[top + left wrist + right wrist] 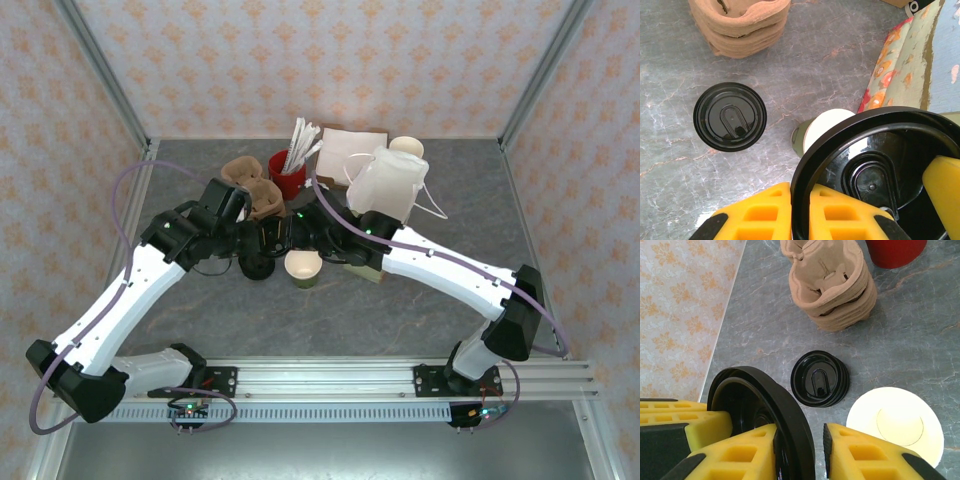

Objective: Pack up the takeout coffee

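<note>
Left gripper (pixel 800 202): jaws pinched on the rim of the lid (pixel 890 150), which is held off the table.
Right gripper (pixel 799 445): jaws narrowly spread astride the same lid's rim; one finger lies against it, with a sliver of gap at the other.
Cup (pixel 829 125): olive-green, uncovered, upright on the table just beyond the left jaws, partly under the lid; to the right of the right jaws.
Loose lid (pixel 730 116): flat on the table, ahead and left of the left jaws, apart from the cup.
Trays (pixel 740 25): a pulp stack, farther ahead of both jaws.

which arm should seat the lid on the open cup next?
Right, probably: the left tool pinches the held black lid close to the open cup; the right tool straddles that rim and is closing on it.
</note>
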You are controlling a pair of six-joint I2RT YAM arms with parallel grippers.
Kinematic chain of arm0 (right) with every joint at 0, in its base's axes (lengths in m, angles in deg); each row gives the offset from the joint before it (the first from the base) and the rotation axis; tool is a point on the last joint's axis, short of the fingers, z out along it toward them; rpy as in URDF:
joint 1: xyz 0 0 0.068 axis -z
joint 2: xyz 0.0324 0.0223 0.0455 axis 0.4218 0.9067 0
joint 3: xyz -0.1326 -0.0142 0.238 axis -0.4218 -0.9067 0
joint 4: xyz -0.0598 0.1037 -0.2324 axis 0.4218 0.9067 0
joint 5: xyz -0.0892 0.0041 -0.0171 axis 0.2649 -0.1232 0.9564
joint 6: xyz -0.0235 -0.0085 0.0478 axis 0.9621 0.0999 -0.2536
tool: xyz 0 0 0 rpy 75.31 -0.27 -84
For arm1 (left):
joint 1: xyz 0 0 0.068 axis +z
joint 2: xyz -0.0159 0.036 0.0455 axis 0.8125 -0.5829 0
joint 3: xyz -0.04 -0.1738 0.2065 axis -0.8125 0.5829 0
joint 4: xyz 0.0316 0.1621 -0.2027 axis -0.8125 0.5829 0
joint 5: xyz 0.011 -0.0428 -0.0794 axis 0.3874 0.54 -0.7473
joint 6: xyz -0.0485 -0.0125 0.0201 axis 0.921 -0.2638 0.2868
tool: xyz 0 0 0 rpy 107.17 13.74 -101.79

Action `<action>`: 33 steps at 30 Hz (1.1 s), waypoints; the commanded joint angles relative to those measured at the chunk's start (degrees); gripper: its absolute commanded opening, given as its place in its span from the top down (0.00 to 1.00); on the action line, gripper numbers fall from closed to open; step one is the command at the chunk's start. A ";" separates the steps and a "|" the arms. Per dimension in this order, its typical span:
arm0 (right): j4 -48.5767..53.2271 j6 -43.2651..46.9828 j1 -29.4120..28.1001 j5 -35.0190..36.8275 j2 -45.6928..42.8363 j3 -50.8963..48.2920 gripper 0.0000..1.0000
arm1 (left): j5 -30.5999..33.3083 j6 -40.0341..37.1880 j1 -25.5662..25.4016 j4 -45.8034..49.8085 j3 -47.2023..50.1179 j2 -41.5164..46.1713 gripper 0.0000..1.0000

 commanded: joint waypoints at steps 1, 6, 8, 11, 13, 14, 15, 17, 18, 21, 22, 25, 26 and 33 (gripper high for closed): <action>2.01 0.80 0.10 0.24 -0.32 2.07 0.79 | 1.22 0.45 -0.64 0.67 -1.66 -0.45 0.87; 2.45 1.08 0.11 0.44 -0.65 2.35 0.98 | 1.07 -0.15 -0.71 0.34 -1.59 -0.21 0.87; 3.50 1.17 0.10 0.89 -0.79 2.88 1.00 | 0.30 -1.35 -0.71 -0.24 -1.94 0.34 0.81; 5.49 1.57 0.36 0.90 -0.90 3.85 1.00 | -0.27 -4.31 -0.71 -1.56 -3.04 2.35 0.57; 7.34 1.36 1.02 -0.06 -0.92 4.44 1.00 | -0.51 -6.61 -0.71 -2.48 -4.08 3.92 0.49; 8.19 1.09 1.83 -1.68 -0.99 4.73 1.00 | -0.77 -8.03 -0.71 -2.79 -4.69 4.62 0.46; 8.86 0.73 2.60 -3.32 -1.01 4.83 1.00 | -0.85 -9.34 -0.71 -2.82 -5.35 5.08 0.45; 10.55 -0.48 4.52 -6.44 -1.35 4.91 1.00 | -1.48 -12.99 -0.74 -3.08 -6.76 6.06 0.43; 11.26 -0.64 5.34 -7.92 -1.56 5.04 1.00 | -1.73 -14.56 -0.71 -3.25 -7.33 6.50 0.42; 14.77 -0.11 7.44 -12.39 -2.05 6.26 1.00 | -4.23 -20.87 -1.02 -4.38 -8.29 8.06 0.44; 16.52 0.07 8.09 -13.75 -2.06 6.98 1.00 | -4.29 -23.29 -1.83 -4.93 -8.20 8.54 0.46; 20.81 1.11 10.58 -21.18 -2.06 8.74 1.00 | -4.60 -30.44 -5.44 -4.13 -9.66 8.21 0.48; 21.78 1.18 11.56 -23.57 -2.34 8.78 1.00 | -5.53 -32.48 -6.74 -4.13 -10.12 7.95 0.47; 29.35 4.61 14.57 -28.41 -5.76 8.73 1.00 | -15.04 -47.21 -11.69 -9.58 -6.88 10.15 0.52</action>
